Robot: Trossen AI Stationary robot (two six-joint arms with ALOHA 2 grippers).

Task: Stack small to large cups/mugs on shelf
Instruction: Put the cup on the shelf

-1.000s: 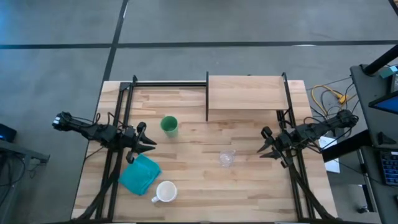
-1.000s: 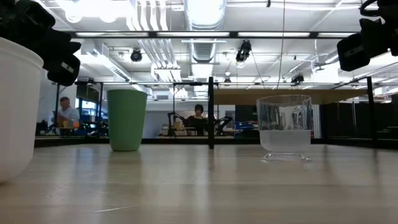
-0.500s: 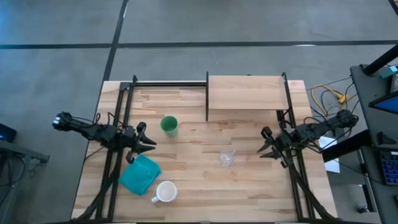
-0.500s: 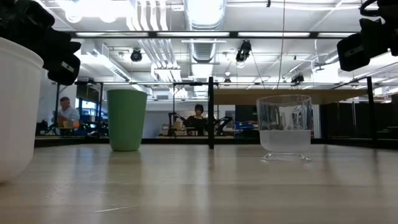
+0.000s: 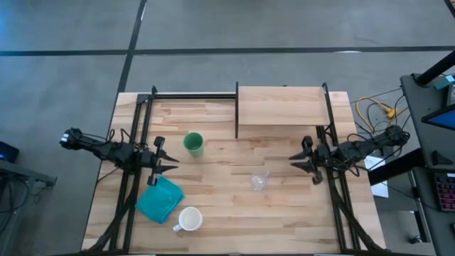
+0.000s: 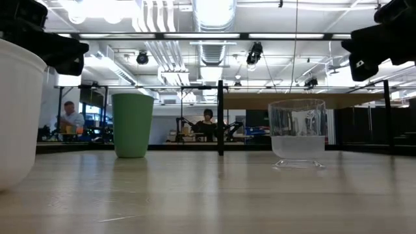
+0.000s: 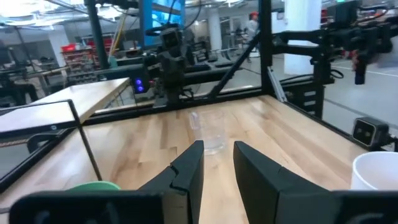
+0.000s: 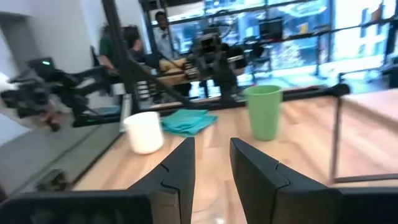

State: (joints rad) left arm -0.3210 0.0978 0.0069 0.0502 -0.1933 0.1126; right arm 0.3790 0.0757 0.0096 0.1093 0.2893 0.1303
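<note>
The white mug (image 6: 14,114) is cut off by the low view's left edge, handle unseen.

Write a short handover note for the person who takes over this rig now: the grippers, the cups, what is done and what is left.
Left gripper: open, holds nothing, above the table near the teal cloth.
Right gripper: open, holds nothing, at the table's right side, pointing toward the clear cup.
Green tumbler, clear cup and white mug all stand apart on the table.
The shelf holds nothing.
Done: nothing stacked yet.
Left: stack the three cups, small to large, on the shelf.
</note>
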